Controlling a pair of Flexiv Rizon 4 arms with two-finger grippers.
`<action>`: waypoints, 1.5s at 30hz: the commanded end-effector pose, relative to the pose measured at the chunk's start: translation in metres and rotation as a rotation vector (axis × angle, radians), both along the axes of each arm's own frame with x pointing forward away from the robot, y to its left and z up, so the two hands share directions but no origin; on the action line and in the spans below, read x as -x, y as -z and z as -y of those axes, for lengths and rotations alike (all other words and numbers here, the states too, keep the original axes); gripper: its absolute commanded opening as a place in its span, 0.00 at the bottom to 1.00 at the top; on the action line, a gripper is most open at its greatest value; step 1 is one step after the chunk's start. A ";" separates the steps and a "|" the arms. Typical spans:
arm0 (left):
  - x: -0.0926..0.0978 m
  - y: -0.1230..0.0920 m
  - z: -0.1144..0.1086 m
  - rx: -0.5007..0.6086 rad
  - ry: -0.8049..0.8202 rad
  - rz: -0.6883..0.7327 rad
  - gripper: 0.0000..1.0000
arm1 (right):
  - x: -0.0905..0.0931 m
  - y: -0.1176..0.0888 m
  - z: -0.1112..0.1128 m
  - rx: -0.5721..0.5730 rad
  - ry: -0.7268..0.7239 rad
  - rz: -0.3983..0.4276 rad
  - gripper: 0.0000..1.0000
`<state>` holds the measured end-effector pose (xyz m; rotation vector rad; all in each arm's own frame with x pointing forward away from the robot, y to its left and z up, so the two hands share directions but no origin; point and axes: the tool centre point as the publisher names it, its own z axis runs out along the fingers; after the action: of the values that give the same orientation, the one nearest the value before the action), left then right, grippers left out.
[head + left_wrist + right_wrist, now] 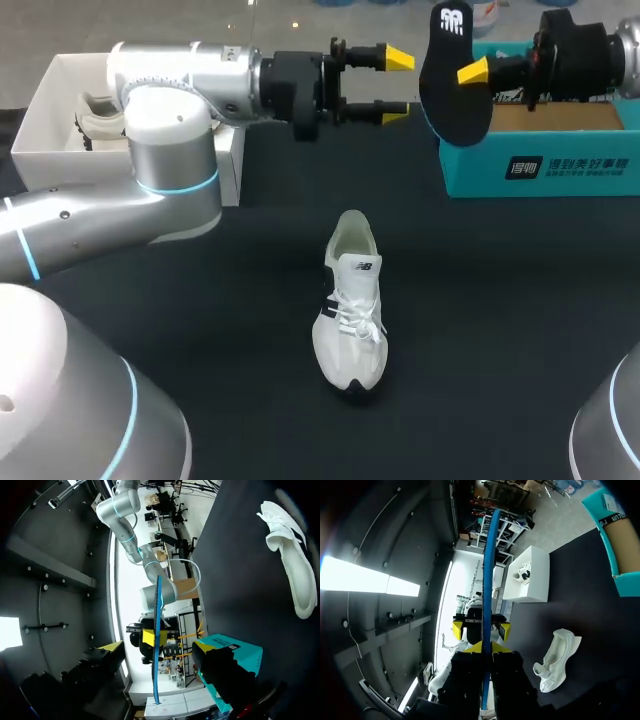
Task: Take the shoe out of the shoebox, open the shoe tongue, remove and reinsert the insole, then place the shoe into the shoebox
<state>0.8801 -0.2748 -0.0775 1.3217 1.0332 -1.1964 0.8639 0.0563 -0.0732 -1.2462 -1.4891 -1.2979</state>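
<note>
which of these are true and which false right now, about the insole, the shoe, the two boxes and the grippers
1. The right gripper is shut on the insole. True.
2. The white shoe sits inside the teal shoebox. False: it lies on the dark table, in front of the box and apart from it.
3. The left gripper is open and holds nothing. True.
4. The white box is empty. False: a second shoe lies in it.
5. The insole is tucked into the white shoe. False: it is held up in the air, above the table near the teal shoebox.
</note>
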 end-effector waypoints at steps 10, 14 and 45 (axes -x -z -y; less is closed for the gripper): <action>-0.021 0.003 -0.085 -0.213 0.182 -0.071 1.00 | 0.008 0.000 0.006 0.008 0.028 -0.003 0.00; -0.022 0.005 -0.106 -0.301 0.204 -0.094 1.00 | 0.007 -0.002 0.008 0.017 0.032 -0.004 0.00; -0.080 0.071 -0.223 -0.476 0.105 0.039 1.00 | 0.002 -0.008 0.006 0.062 0.035 0.020 0.00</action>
<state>0.9609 -0.0574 -0.1435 1.7819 1.2844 -1.0294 0.8619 0.0494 -0.0658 -1.3023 -1.5355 -1.3012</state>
